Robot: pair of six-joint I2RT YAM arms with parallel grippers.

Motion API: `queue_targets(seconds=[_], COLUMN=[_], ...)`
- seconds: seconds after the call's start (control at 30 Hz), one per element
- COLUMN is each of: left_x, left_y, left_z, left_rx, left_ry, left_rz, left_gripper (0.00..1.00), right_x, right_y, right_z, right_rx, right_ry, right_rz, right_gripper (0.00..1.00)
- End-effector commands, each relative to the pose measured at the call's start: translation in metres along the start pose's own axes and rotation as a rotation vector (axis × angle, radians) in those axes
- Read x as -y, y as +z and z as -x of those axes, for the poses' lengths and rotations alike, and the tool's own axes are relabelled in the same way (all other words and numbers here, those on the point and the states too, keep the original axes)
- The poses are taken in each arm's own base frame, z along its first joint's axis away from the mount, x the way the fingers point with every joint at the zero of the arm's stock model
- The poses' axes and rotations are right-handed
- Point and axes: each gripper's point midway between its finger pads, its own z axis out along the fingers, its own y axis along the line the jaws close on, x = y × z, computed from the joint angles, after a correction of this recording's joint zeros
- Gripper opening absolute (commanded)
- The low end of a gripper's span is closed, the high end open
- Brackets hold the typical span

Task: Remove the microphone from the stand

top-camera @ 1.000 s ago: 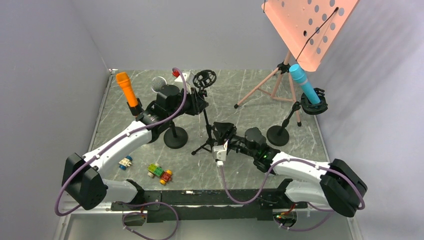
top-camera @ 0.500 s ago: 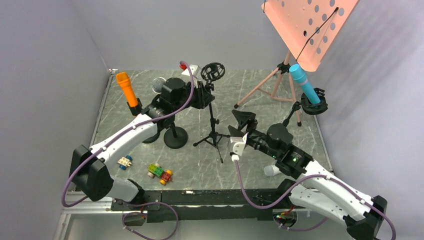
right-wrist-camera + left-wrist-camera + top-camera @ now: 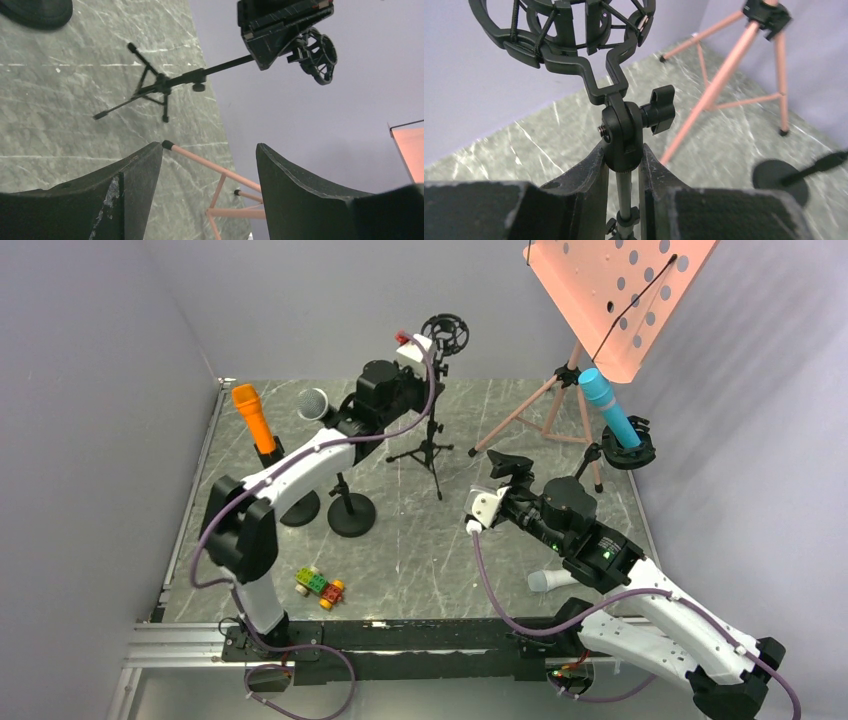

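From the wrist, left pincer clamps tripod stand.

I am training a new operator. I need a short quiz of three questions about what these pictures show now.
1. True or false: the right gripper holds a microphone.
2. What does the left gripper clamp? A) the black tripod stand with an empty mount B) the pink music stand C) a toy car
3. Fill the gap: the microphone in the round-base stand near the right wall is ___ in colour.
Key: 1 false; 2 A; 3 blue.
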Motion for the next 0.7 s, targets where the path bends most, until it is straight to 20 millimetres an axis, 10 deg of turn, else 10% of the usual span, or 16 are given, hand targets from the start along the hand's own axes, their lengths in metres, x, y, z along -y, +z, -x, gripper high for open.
queue_targets(seconds=[0.0,0.3,0.4,0.6,0.67], left_x=[-0.028,-0.031,-0.026,-0.02,-0.017], left_y=[0.028,0.047,0.046,0.037,0.028], left_z=[0.076,0.044,0.039,0.062,0.077], left_rx=[0.232,0.166,0.149,0.186,0.209], left_ry=[0.119,0.14,0.14,0.182,0.182], left_rz=[0.079,0.061,0.039,0.054,0.068], left_gripper=[0.0,0.0,0.46,0.98,0.99], right_x=[0.017,0.014,0.014,0.012,0.012], right_y=[-0.008,-0.001,0.003,0.005,0.004], right_z=[-0.002,-0.004,-0.002,-0.002,-0.002], right_rx=[-0.04,-0.033,-0.024,-0.022,-0.025], right_ry=[0.038,0.044,0.049,0.051,0.054], right_rz=[-0.057,-0.052,-0.05,-0.049,-0.048], right_gripper=[0.73,0.73,0.73,0.74,0.74])
